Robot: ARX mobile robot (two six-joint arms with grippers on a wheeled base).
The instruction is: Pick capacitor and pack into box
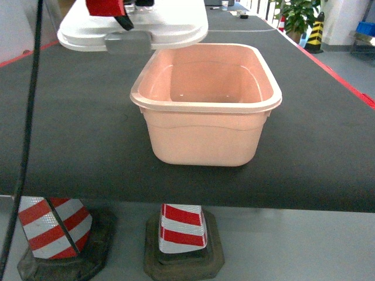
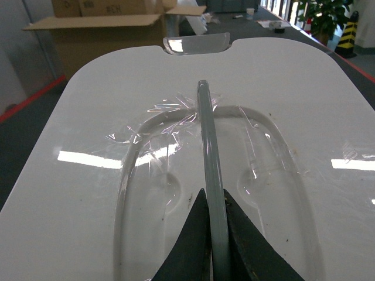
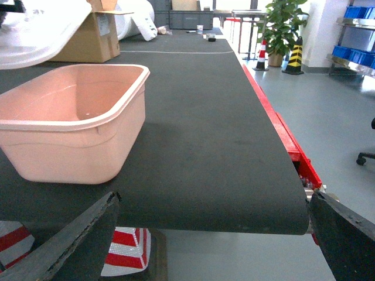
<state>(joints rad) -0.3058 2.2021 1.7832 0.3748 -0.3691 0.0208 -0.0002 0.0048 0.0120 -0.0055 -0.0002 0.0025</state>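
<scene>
The salmon-pink box stands open and empty on the black table; it also shows at the left of the right wrist view as the box. Its white lid hangs raised behind and left of the box, a grey clasp at its near edge. My left gripper is shut on the grey handle ridge on top of the lid. My right gripper is open wide at the table's front edge, right of the box, with nothing in it. No capacitor is in view.
A brown cardboard carton sits at the far end of the table. Red-and-white cones stand under the front edge. The table's right side has a red border. A black cable hangs at the left.
</scene>
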